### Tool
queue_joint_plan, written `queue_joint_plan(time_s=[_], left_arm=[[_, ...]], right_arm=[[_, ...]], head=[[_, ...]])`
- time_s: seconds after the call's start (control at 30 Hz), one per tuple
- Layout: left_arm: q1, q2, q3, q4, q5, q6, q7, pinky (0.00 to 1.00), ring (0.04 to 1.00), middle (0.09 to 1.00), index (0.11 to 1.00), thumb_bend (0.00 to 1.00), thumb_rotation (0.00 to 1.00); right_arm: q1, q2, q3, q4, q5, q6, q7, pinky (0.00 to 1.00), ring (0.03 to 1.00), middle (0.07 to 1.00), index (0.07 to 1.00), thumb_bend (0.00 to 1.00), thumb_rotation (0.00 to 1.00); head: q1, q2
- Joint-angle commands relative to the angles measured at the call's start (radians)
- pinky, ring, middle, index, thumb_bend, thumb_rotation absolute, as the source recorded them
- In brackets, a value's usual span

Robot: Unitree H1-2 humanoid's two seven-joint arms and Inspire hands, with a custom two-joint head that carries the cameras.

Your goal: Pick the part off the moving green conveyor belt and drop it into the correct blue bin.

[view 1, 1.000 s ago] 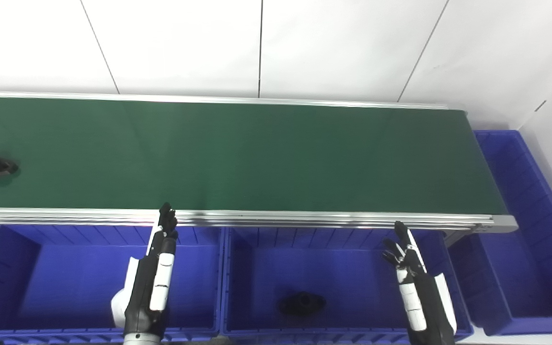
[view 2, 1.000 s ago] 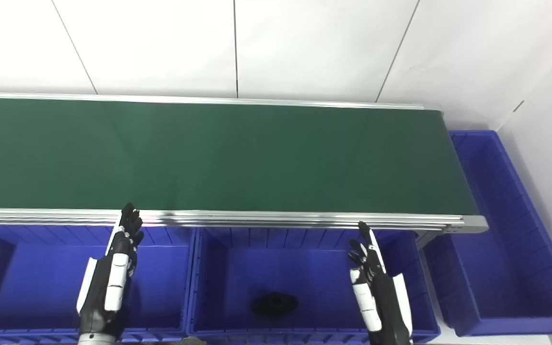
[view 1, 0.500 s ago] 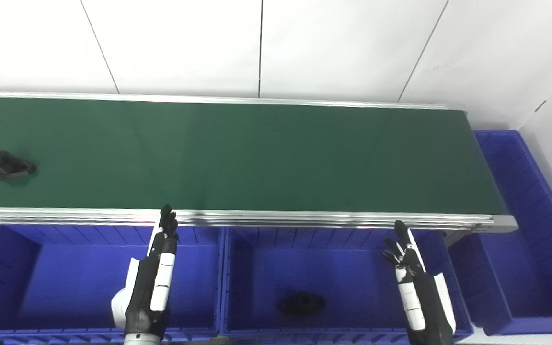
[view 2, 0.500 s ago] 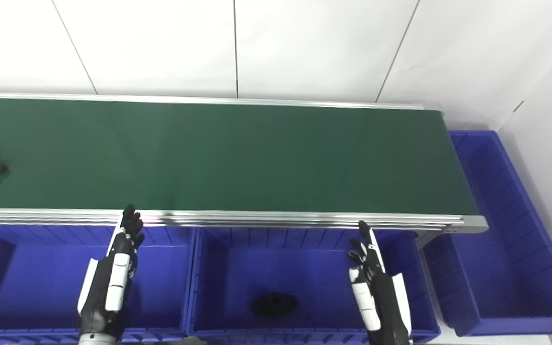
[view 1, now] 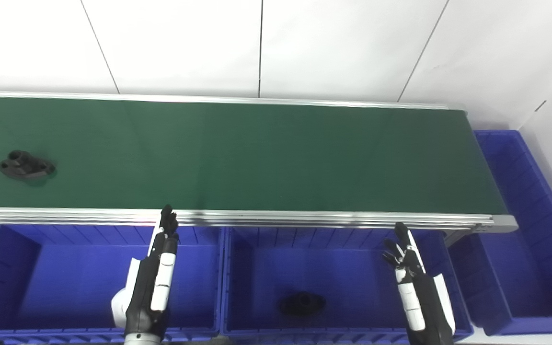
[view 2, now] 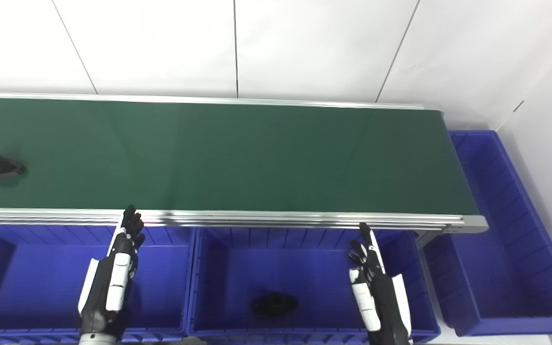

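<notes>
A small black part (view 1: pixel 27 166) with round bosses lies on the green conveyor belt (view 1: pixel 257 158) near its far left end. My left hand (view 1: pixel 154 278) hovers open over the left blue bin (view 1: pixel 3 268), fingertips close to the belt's front rail. Over the right side of the middle blue bin (view 1: pixel 352 268) my right hand (view 1: pixel 417 287) is held open, fingers spread. Neither hand holds anything. Both are far from the part.
Another black part (view 1: pixel 302 304) lies at the bottom of the middle bin. A third blue bin (view 1: pixel 530 230) stands past the belt's right end. A silver rail (view 1: pixel 304 219) runs along the belt's front edge. A white tiled wall rises behind.
The black part has travelled to the right along the belt, further into view. Both hands have stayed where they were.
</notes>
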Motion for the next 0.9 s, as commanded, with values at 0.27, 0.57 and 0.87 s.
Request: queue_joint_plan(time_s=[0.27,0.57,0.87], left_arm=[[-0.008,-0.02,-0.015,0.022,-0.004,-0.068,0.002,1.0,0.997,1.0,1.0,0.58,0.97],[-0.014,-0.033,-0.025,0.03,0.03,-0.066,0.006,0.98,0.959,0.985,1.0,0.62,0.91],[-0.016,-0.053,-0.037,0.062,0.029,-0.071,0.009,0.91,0.928,0.961,1.0,0.69,0.86]], right_arm=[[-0.007,-0.02,-0.014,0.024,0.043,-0.035,0.01,0.9,0.953,1.0,1.0,0.72,0.97],[-0.017,-0.033,-0.022,0.055,0.082,-0.062,0.015,0.92,0.95,0.995,1.0,0.71,0.97],[-0.031,-0.058,-0.035,0.104,0.105,-0.1,0.026,0.98,0.983,1.0,1.0,0.63,1.0]], head=[[0.084,-0.05],[0.123,-0.055],[0.168,-0.088]])
